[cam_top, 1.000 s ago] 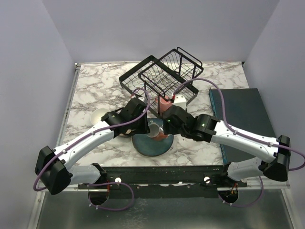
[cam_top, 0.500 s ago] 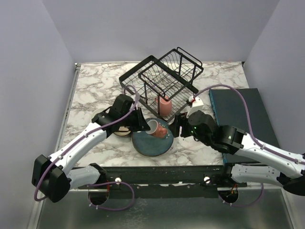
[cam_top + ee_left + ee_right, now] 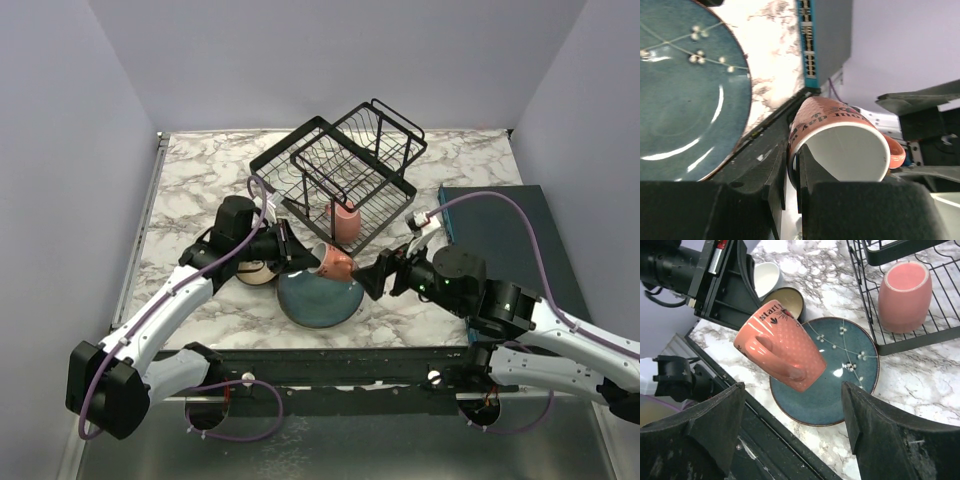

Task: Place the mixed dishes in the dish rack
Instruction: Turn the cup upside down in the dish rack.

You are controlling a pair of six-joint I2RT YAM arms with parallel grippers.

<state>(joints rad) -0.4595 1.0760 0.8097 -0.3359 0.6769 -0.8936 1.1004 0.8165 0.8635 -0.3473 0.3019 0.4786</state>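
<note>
The right gripper [image 3: 370, 278] has backed away, spread; left gripper [image 3: 298, 258] pinches pink mug [image 3: 336, 263], apparently above plate [image 3: 312, 303].

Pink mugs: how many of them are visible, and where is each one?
2. One pink mug hangs tilted above the teal plate, pinched at its rim by the left end effector. The other mug stands in the dish rack, lower tray. More may be hidden.
</note>
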